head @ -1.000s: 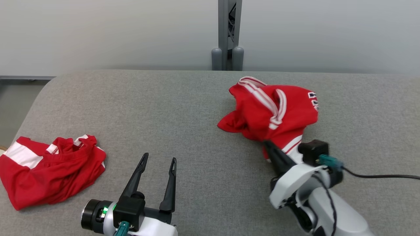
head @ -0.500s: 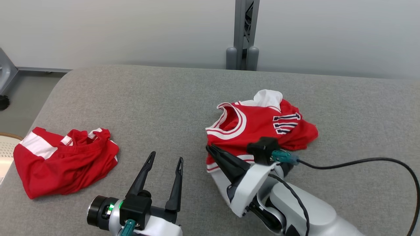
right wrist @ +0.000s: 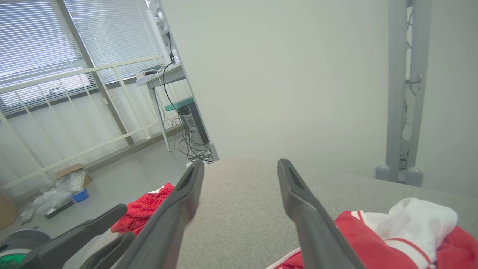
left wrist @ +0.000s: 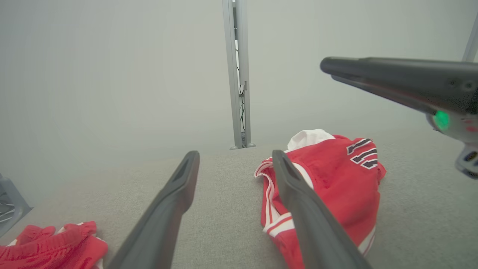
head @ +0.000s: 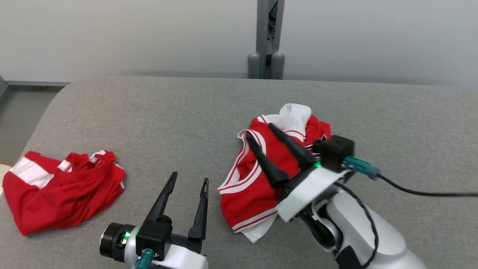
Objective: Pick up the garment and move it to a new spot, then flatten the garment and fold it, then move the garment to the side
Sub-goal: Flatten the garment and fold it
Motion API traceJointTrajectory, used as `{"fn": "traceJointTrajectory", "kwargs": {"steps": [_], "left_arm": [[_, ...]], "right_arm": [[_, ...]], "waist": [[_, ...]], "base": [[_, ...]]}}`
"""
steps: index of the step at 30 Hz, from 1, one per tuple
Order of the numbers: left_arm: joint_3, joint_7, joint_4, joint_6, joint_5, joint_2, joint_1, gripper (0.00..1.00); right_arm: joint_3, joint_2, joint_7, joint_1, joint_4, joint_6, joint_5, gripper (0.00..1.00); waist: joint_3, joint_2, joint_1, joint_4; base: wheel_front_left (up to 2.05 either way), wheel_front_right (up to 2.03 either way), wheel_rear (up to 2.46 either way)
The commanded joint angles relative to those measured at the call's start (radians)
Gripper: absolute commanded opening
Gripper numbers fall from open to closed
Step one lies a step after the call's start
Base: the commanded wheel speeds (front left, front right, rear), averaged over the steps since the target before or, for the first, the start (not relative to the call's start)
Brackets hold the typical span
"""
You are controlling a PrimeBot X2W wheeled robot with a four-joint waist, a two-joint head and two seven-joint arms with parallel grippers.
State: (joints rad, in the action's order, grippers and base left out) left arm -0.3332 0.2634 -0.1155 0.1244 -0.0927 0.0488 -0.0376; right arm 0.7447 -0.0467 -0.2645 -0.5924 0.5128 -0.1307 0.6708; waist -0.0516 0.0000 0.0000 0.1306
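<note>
Head view shows a grey fabric-covered table (head: 168, 112) with two red pieces of clothing on it. The garment (head: 257, 186), a red sleeveless jersey with white stripes at the neck and the hem, lies crumpled a little right of the middle of the table. A white part of it bunches up at its far end. Dark striped numerals can be seen on it in the left wrist view, on the side away from the left arm.

The right end effector (head: 260, 131) hangs over the garment with its two dark fingers spread wide. In the right wrist view nothing is between them, and the jersey lies below and to the right of the right finger. In the left wrist view this end effector is in the air, clearly above the cloth and not touching it. A black cable (head: 429, 193) runs from its wrist to the right.

The left end effector (head: 189, 178) is at the near edge, just left of the garment, fingers also wide apart and empty.

A second red garment (head: 59, 190) with white bands lies crumpled near the left edge of the table, well apart from the first. A grey post (head: 267, 37) stands behind the table, against the pale wall.
</note>
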Motion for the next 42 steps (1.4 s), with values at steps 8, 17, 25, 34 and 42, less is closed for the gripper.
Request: {"fn": "traceJointTrajectory", "kwargs": {"steps": [8,17,25,34,42], "left_arm": [[0.010,0.001,-0.008,-0.003,-0.022,0.004,0.019,1.00],[0.003,0.001,-0.066,-0.024,-0.052,0.004,0.052,1.00],[0.009,0.001,-0.095,-0.032,-0.050,0.004,0.071,1.00],[0.013,0.001,-0.103,-0.025,-0.063,0.004,0.077,1.00],[-0.041,-0.030,-0.249,-0.075,-0.127,0.004,0.059,1.00]], "right_arm": [[-0.316,-0.035,-0.001,0.183,-0.161,0.000,-0.249,1.00],[-0.517,-0.040,-0.001,0.419,-0.291,0.000,-0.357,1.00],[-0.587,-0.016,-0.001,0.544,-0.367,0.000,-0.413,1.00],[-0.567,-0.010,-0.001,0.587,-0.383,0.000,-0.452,1.00],[-0.562,-0.008,-0.001,0.580,-0.385,0.000,-0.447,1.00]], "waist": [[0.010,0.0000,0.0000,-0.083],[0.040,0.0000,0.0000,-0.096],[0.054,0.0000,0.0000,-0.100],[0.064,0.0000,0.0000,-0.110],[0.065,0.0000,0.0000,-0.117]], "base": [[0.00,0.00,0.00],[0.00,0.00,0.00],[0.00,0.00,0.00],[0.00,0.00,0.00],[0.00,0.00,0.00]]}}
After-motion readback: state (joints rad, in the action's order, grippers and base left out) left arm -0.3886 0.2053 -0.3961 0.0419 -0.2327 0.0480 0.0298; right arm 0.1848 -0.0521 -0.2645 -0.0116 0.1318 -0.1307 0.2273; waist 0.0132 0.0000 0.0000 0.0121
